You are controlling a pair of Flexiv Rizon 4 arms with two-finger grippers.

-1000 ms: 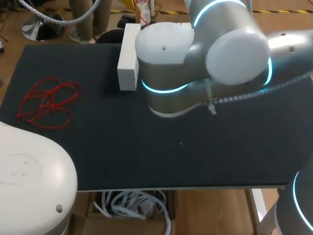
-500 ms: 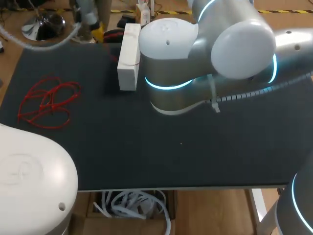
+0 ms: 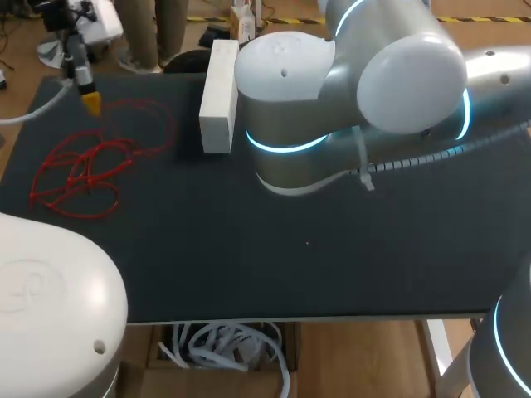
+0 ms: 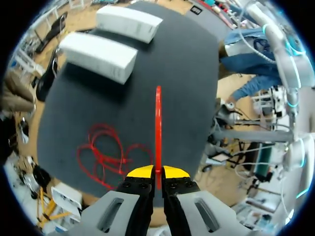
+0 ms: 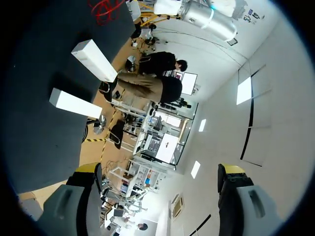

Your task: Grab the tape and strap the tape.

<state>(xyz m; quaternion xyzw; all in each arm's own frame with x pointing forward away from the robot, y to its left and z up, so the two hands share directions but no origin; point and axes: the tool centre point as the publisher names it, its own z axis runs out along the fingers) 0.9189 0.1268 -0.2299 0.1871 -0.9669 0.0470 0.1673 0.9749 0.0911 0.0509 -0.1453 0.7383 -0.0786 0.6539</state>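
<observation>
My left gripper point(image 3: 90, 103) hangs over the table's far left corner, shut on a thin red tape strip point(image 3: 143, 104) that trails off to the right. In the left wrist view the strip point(image 4: 158, 123) runs straight out from between the closed yellow tips of that gripper point(image 4: 158, 173). A tangle of red tape strips point(image 3: 79, 174) lies on the black mat below it, also seen as the tangle point(image 4: 106, 155). My right gripper point(image 5: 160, 169) stands wide open and holds nothing, pointing out past the table. In the head view it is hidden behind my right arm point(image 3: 332, 91).
A white block point(image 3: 220, 95) lies at the far middle of the black table point(image 3: 249, 265). The left wrist view shows two white blocks, one point(image 4: 101, 56) nearer and one point(image 4: 129, 22) farther. My bulky right arm covers the far right of the table.
My left gripper has come into the head view at the far edge near the white block and swung left over the red tangle, carrying the red strip. The right arm has barely shifted.
</observation>
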